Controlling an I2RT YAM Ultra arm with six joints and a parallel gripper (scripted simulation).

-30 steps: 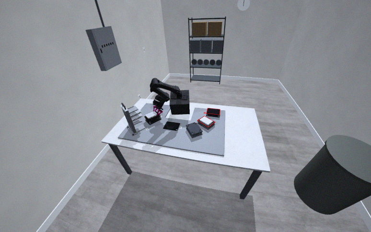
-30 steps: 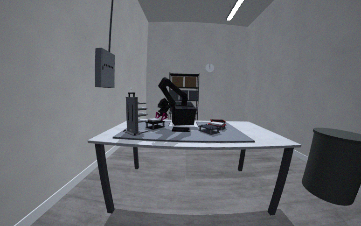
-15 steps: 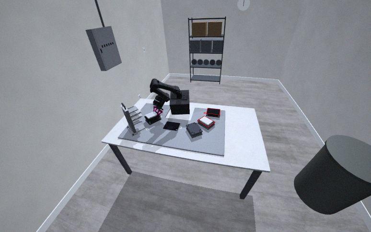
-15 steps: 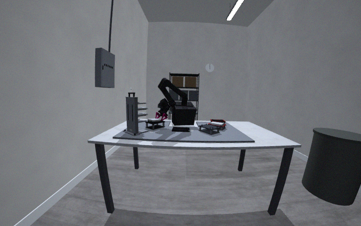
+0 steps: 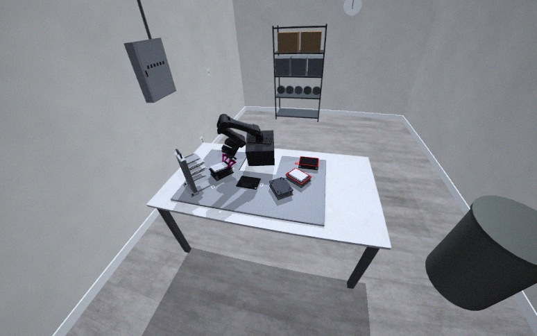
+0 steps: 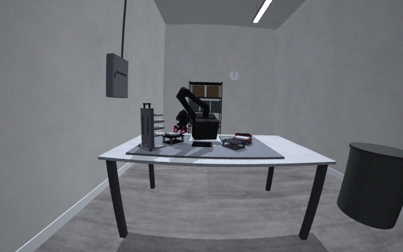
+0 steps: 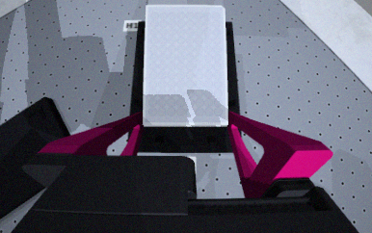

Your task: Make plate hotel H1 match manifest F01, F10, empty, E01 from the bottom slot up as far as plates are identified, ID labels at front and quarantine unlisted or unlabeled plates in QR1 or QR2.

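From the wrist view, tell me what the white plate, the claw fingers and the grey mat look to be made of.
White plate: likely matte plastic; flat, even white top carrying soft shadows, no glare.
Claw, open astride the plate's near end: fingers look like moulded magenta plastic, uniform colour, crisp facets.
Grey mat: looks like a perforated board or sheet, regular dot grid; material unclear.

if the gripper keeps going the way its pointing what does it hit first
Probably the white plate on its black nest: the open gripper points down along it, pink fingers straddling its near end. How far above the plate they stand is unclear.
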